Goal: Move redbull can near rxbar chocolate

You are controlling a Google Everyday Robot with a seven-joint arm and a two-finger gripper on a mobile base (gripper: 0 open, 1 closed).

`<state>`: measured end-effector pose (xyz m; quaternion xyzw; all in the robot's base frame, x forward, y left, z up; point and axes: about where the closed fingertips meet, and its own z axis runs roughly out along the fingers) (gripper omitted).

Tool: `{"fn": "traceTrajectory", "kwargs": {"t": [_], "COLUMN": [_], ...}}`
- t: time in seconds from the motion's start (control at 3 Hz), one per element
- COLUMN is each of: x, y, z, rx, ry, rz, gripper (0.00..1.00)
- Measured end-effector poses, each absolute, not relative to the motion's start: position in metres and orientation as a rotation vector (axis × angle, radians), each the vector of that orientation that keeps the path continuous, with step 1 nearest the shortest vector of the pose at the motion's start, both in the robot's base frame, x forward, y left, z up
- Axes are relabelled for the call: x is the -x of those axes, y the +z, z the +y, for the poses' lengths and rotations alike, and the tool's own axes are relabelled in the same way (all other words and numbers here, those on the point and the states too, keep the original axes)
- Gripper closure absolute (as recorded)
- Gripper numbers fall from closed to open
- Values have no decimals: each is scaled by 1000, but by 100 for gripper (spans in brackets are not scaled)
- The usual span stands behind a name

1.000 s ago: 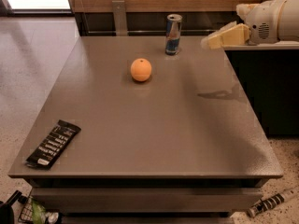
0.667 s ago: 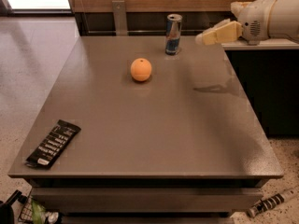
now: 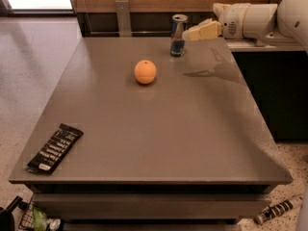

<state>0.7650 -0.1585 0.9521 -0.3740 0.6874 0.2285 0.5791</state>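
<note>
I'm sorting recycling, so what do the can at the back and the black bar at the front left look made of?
Redbull can: likely thin metal, with a bright silver top and glossy blue sides. Rxbar chocolate: probably a plastic film wrapper, flat, black, printed white lettering. The pincer, just right of the can, looks like matte cream plastic.

Desk: redbull can upright at far edge; my end effector just right of it; orange before can, leftward; rxbar chocolate near-left corner, well apart
</note>
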Motion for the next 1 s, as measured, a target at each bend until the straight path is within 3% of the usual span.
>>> {"fn": "traceTrajectory", "kwargs": {"t": [1.0], "x": [-833], "y": [900], "z": [-110], "rx": [797], "ry": [726], "rz": [1553], "gripper": [3]}}
